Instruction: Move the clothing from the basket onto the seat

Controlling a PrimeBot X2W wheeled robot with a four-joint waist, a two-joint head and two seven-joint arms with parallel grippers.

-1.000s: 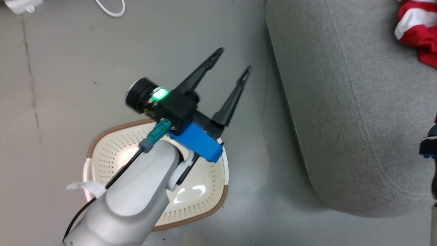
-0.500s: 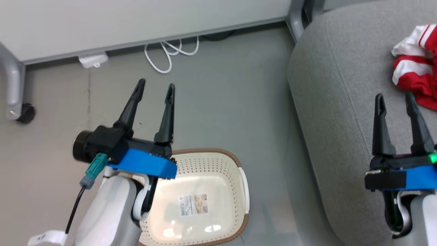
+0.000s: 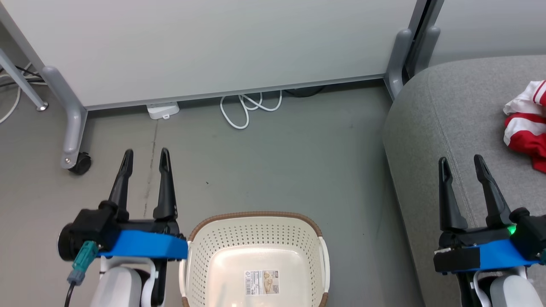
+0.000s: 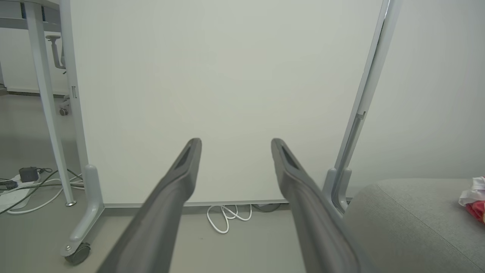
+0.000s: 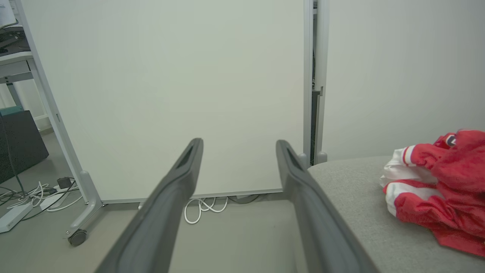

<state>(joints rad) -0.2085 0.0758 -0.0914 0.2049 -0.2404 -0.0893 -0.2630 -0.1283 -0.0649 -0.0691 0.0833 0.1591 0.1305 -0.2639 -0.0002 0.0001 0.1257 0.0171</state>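
l gripper (image 3: 146, 152) jaws were spread wide, empty; basket (image 3: 256, 215) sat just right of its wrist, paper label (image 3: 261, 282) on its bottom. r gripper (image 3: 460, 158) jaws spread too, empty, over seat (image 3: 448, 128) edge; clothing (image 3: 527, 128) lay on seat, right of & beyond its tips.

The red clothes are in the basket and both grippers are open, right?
No, the clothes lie on the sofa, not in the basket, whose bottom bears just a label; the head view shows it. The left gripper and right gripper are open.
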